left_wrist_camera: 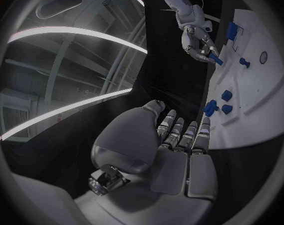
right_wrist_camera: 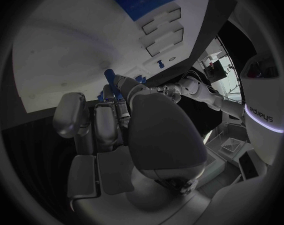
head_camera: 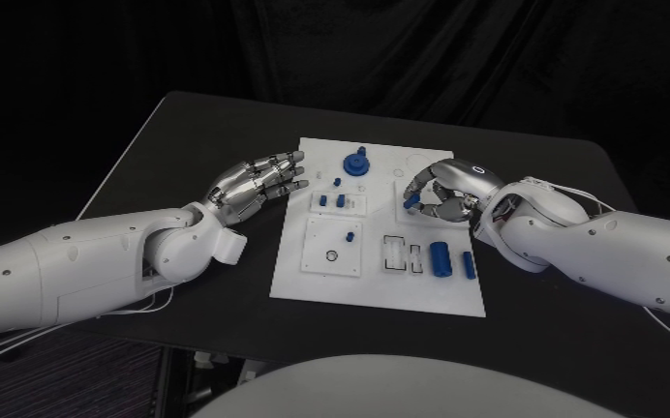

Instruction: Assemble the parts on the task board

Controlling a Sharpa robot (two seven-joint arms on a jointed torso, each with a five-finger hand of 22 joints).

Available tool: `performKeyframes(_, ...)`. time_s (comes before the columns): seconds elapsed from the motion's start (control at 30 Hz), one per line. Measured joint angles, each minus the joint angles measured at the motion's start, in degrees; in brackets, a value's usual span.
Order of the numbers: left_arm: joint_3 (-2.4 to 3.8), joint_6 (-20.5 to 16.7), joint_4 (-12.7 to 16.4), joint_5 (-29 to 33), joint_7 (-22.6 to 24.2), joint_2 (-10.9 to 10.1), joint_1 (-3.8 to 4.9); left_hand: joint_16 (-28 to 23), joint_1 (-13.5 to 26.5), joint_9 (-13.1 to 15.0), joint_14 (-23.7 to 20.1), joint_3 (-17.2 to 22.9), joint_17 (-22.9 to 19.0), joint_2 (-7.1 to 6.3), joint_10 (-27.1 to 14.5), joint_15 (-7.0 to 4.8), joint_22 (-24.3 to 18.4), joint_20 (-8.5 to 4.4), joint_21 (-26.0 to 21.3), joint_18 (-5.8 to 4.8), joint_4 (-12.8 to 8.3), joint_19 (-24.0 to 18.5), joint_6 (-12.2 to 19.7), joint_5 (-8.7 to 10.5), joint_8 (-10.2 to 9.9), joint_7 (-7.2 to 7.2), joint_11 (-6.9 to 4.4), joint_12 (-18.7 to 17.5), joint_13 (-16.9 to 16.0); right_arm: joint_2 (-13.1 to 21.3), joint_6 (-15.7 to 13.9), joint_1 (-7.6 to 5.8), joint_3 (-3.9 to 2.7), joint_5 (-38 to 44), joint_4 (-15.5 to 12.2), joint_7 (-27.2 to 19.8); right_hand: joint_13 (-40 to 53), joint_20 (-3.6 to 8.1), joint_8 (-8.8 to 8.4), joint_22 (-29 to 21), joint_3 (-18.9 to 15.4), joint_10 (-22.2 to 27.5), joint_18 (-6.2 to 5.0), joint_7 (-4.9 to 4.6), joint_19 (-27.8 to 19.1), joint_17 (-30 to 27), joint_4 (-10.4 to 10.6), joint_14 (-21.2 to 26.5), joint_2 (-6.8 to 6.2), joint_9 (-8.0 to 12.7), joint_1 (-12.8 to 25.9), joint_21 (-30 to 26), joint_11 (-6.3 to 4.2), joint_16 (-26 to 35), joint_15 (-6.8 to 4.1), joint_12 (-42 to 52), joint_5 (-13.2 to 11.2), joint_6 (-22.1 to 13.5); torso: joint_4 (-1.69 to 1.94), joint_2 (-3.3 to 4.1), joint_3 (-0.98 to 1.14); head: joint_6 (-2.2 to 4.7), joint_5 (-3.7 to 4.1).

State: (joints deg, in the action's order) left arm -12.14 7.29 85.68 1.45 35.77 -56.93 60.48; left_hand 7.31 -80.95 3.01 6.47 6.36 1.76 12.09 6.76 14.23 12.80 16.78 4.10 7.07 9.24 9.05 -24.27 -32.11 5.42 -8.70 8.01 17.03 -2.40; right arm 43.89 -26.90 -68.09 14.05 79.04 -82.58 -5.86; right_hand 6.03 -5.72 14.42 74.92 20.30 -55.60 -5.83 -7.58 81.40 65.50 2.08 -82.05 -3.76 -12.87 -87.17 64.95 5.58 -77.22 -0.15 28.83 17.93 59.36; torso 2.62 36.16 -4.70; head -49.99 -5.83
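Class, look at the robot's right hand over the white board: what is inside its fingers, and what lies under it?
The right hand pinches a small blue part in its fingers. Under it lies the task board; the hand covers whatever sits on the board there.

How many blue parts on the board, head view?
8: one gear-shaped part and a small peg behind it at the far edge, four small pegs left of centre, two cylinders near right. The right hand pinches a ninth piece and may hide more.

Black table (head_camera: 196,137) bearing the white task board (head_camera: 315,283) at its middle, small blue parts (head_camera: 439,257) upon it
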Motion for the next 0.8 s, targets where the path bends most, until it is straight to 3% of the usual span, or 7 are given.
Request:
performKeyframes(0.23, 0.0, 0.0, 0.0, 0.0, -0.2, 0.0, -0.04, 0.0, 0.0, 0.0, 0.0, 0.4, 0.0, 0.0, 0.0, 0.0, 0.0, 0.0, 0.0, 0.0, 0.1, 0.0, 0.0, 0.0, 0.0, 0.0, 0.0, 0.0, 0.0, 1.4, -2.1, -1.67, -0.12, 0.0, -2.4, -0.5, 0.0, 0.0, 0.01, 0.0, -0.1, 0.0, 0.0, -0.02, 0.0, -0.4, -0.1, 0.0, 0.01, -0.2, 0.0, 0.0, 0.0, 0.0, 0.0, 0.0, -0.3, -0.7, 0.0, -0.01, -0.01, 0.0, -0.14)
performKeyframes(0.27, 0.0, 0.0, 0.0, 0.0, -0.2, 0.0, -0.04, 0.0, 0.0, 0.0, 0.0, 0.4, 0.0, 0.0, 0.0, 0.0, 0.0, 0.0, 0.0, 0.0, 0.1, 0.0, 0.0, 0.0, 0.0, 0.0, 0.0, 0.0, 0.0, 1.6, -2.1, -1.99, -0.15, 0.0, -3.1, -0.4, 0.0, 0.15, 0.01, 0.0, -0.1, 0.0, 0.01, -0.05, -0.2, -0.5, -0.1, 0.0, 0.02, -2.0, 0.0, 0.0, 0.0, 0.0, 0.0, 0.0, -0.5, -1.1, 0.0, -0.01, -0.01, 0.0, -0.19)
performKeyframes(0.47, -0.01, 0.0, 0.1, 0.0, -0.2, -0.1, -0.06, 0.0, 0.0, 0.0, 0.0, 0.4, 0.0, 0.0, 0.0, 0.0, 0.0, 0.0, 0.0, 0.0, 0.1, 0.0, -0.2, 0.0, 0.2, -0.21, 0.0, 0.0, 0.0, 3.4, -1.9, -3.13, -0.19, 1.1, -10.3, 0.3, 0.0, 0.2, 0.01, 0.0, -0.1, 0.0, 0.01, -0.23, -0.2, -0.6, -0.4, 0.0, 0.09, -3.4, 0.1, -0.4, 0.0, 0.2, 0.0, -0.3, -1.4, -1.4, 0.01, -0.02, -0.01, 0.0, -0.77)
performKeyframes(0.6, -0.01, 0.0, 0.1, 0.0, -0.2, -0.2, -0.06, 0.0, 0.0, 0.0, 0.0, 0.4, 0.0, 0.0, 0.2, 0.0, 0.0, 0.0, 0.0, 0.0, 0.1, 0.0, -0.2, 0.0, 0.2, -0.21, 0.18, 0.2, 0.0, 2.8, -0.7, -3.16, -0.07, 4.0, -15.5, 1.0, 0.0, 0.2, 0.65, 0.0, -0.3, 0.0, 0.01, -0.22, -0.2, -0.1, -0.6, -0.1, 0.06, -3.7, 0.1, 0.2, 0.0, 0.2, -0.13, -0.3, -2.1, -1.4, 0.01, -0.02, -0.02, 0.0, -1.27)
performKeyframes(0.73, -0.01, 0.0, 0.1, 0.0, -0.3, -0.3, -0.07, 0.0, 0.0, 0.0, 0.0, 0.4, 0.0, 0.0, 0.2, 0.0, 0.0, 0.0, 0.0, 0.0, 0.1, 0.0, -0.2, 0.0, 0.2, -0.21, 0.18, 0.2, 0.0, 0.7, 1.8, -3.06, 0.0, 7.8, -17.8, 2.0, 0.5, 0.32, 1.32, 0.0, -0.4, -0.7, 0.01, 0.49, -0.1, 0.3, -0.5, -0.4, -0.33, -3.8, 1.1, 0.6, -0.28, 0.2, -0.41, -0.5, -3.2, -0.9, 0.01, -0.01, -0.03, 0.0, -1.43)
performKeyframes(0.77, -0.01, 0.0, 0.1, 0.0, -0.3, -0.3, -0.07, 0.0, 0.0, 0.0, 0.0, 0.4, 0.0, 0.0, 0.2, 0.0, 0.0, 0.0, 0.0, 0.0, 0.1, 0.0, -0.2, 0.0, 0.2, -0.21, 0.19, 0.2, 0.0, 0.1, 2.6, -3.03, 0.02, 8.7, -18.1, 2.3, 0.5, 0.41, 1.45, 0.0, -0.6, -1.6, 0.0, 0.67, 0.0, 0.3, -0.3, -0.4, -0.46, -3.8, 1.4, 0.6, -1.14, 0.2, -0.41, -0.7, -3.6, -0.5, 0.01, -0.01, -0.03, 0.0, -1.4)
performKeyframes(0.8, 0.0, 0.0, 0.2, 0.0, -0.3, -0.3, -0.07, 0.0, 0.0, 0.0, 0.0, 0.4, 0.0, 0.0, 0.2, 0.0, 0.0, 0.0, 0.0, 0.0, 0.1, 0.0, -0.2, 0.0, 0.2, -0.21, 0.19, 0.2, 0.0, -0.8, 3.7, -2.98, 0.05, 10.0, -18.2, 2.8, 0.5, 0.4, 1.54, 0.0, -0.7, -1.7, 0.0, 0.72, 0.0, 0.3, -0.2, -0.4, -0.46, -3.8, 1.4, 0.6, -1.19, 0.2, -0.41, -0.7, -4.0, -0.4, 0.01, -0.01, -0.03, 0.0, -1.32)
